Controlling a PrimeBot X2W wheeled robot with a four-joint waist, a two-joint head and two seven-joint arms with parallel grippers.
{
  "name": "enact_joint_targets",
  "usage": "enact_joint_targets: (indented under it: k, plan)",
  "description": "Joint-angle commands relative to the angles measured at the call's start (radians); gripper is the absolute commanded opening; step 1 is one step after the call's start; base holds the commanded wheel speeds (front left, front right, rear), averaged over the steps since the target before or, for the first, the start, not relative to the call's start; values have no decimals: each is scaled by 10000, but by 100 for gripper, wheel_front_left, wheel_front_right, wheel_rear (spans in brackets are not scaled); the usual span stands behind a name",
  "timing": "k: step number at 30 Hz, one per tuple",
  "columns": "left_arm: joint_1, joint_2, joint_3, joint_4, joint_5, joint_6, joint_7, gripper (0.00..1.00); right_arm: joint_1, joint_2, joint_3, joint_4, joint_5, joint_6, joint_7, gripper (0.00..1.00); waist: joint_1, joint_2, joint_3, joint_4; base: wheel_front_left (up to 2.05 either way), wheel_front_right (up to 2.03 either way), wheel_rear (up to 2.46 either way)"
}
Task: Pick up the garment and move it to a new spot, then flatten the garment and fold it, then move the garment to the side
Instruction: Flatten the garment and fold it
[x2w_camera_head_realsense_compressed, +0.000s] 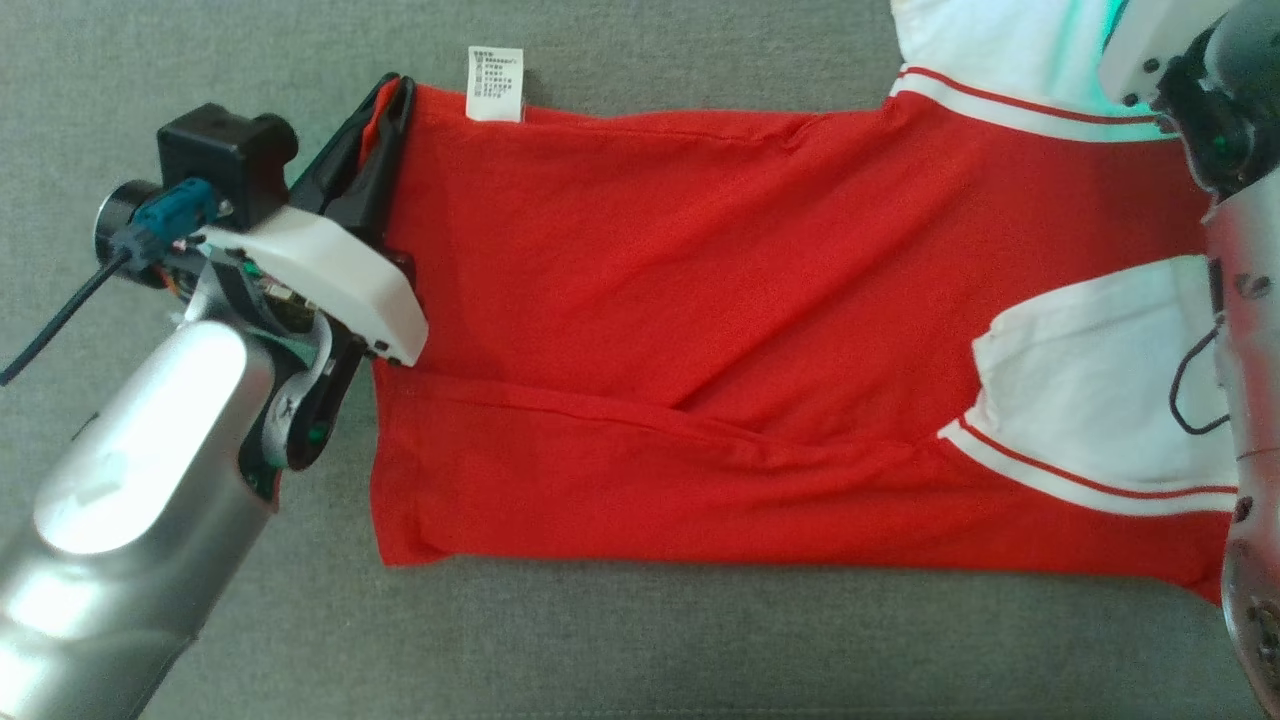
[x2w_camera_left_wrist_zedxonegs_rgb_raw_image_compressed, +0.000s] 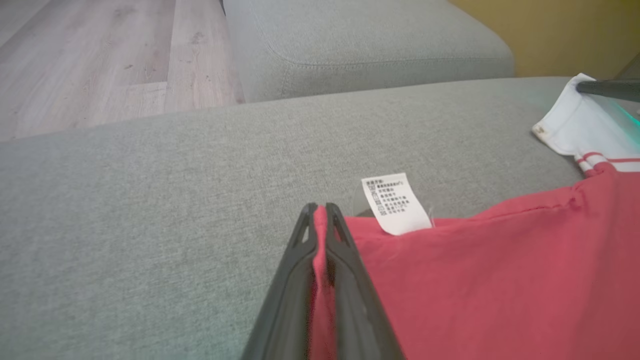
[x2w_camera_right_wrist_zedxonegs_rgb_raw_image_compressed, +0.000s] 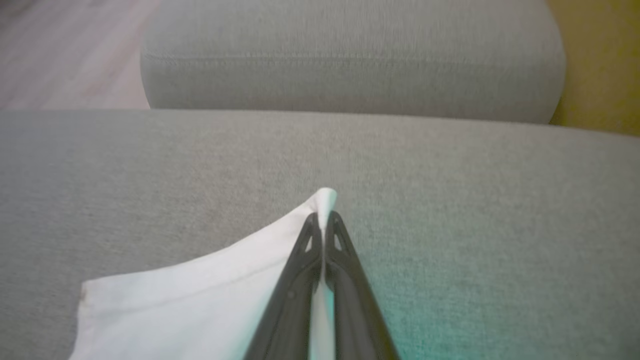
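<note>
You hold the red shirt (x2w_camera_head_realsense_compressed: 700, 300) on the grey cushion (x2w_camera_head_realsense_compressed: 640, 640) twice — hem corner between the left gripper (x2w_camera_left_wrist_zedxonegs_rgb_raw_image_compressed: 320, 212) fingers, white edge between the right gripper (x2w_camera_right_wrist_zedxonegs_rgb_raw_image_compressed: 324, 220) fingers; it looks soft, light, limp, so grip corners.

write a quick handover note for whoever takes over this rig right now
Left tool: shut on the far left red corner of the garment, beside the care label.
Right tool: shut on a white edge at the garment's far right end.
Garment: spread across the grey cushion, mostly flat. The near white sleeve lies folded onto the red body.
Done: laid out and flattened, judging by how it lies. A near-side fold looks in place.
Left: probably bring the gripped far edge over to finish folding, then move the garment to the side.
</note>
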Motion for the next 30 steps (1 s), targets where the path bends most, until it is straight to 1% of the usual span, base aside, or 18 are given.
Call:
enact_joint_targets:
  k: [1,5,10,16,21,25,30]
  plan:
    - [-224,394,504,-245,-86,-9,-109,0,-180,157,208,-423,174,-7,-319,0,0,0,-227,-98,0,0,0]
    - [114,488,492,-203,-208,-55,-205,0,370,24,638,-838,724,-7,-988,0,0,0,-782,-253,0,0,0]
    - [796,617,512,-307,-426,32,-344,0,1783,-358,1081,-1879,1512,-7,-1542,0,0,0,-1581,-441,0,0,0]
    - [1812,804,769,-626,-755,337,-749,0,3817,-636,876,-3311,2026,-7,-1868,0,0,0,-2395,-654,0,0,0]
    - [2533,827,912,-841,-934,537,-1150,0,4954,-528,459,-4286,1984,-7,-2045,0,0,0,-2787,-750,0,0,0]
    - [3303,698,1005,-966,-1173,713,-1572,0,6055,-208,-37,-5145,1731,-7,-2122,0,0,0,-3062,-817,0,0,0]
    - [4193,432,947,-811,-1347,875,-2070,0,7361,302,-382,-5917,1540,-7,-2061,0,0,0,-3312,-878,0,0,0]
